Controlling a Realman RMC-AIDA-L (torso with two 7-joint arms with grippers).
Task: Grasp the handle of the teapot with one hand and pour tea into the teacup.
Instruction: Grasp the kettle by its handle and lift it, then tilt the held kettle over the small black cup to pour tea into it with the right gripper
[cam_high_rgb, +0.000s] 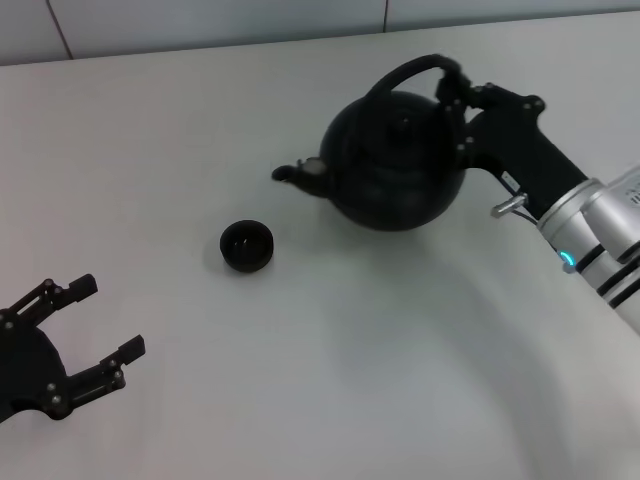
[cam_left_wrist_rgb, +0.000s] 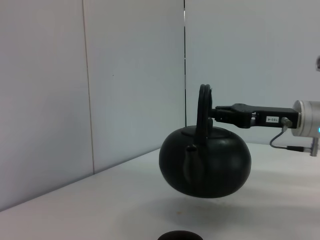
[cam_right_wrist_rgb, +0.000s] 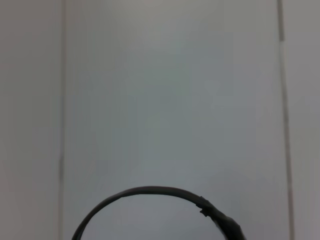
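Note:
The black teapot (cam_high_rgb: 395, 165) hangs a little above the white table, level, with its spout (cam_high_rgb: 290, 172) pointing toward the teacup (cam_high_rgb: 246, 245). My right gripper (cam_high_rgb: 455, 90) is shut on the arched handle (cam_high_rgb: 405, 68) at its right side. The left wrist view shows the teapot (cam_left_wrist_rgb: 205, 162) clear of the table with a shadow under it, the right gripper (cam_left_wrist_rgb: 215, 114) gripping the handle (cam_left_wrist_rgb: 204, 107), and the teacup's rim (cam_left_wrist_rgb: 180, 236). The right wrist view shows only the handle's arc (cam_right_wrist_rgb: 150, 190). No tea shows. My left gripper (cam_high_rgb: 110, 316) is open and empty at the near left.
The white table (cam_high_rgb: 330, 380) runs back to a pale panelled wall (cam_high_rgb: 200, 20). The teacup stands to the left of and nearer than the spout, with a gap between them.

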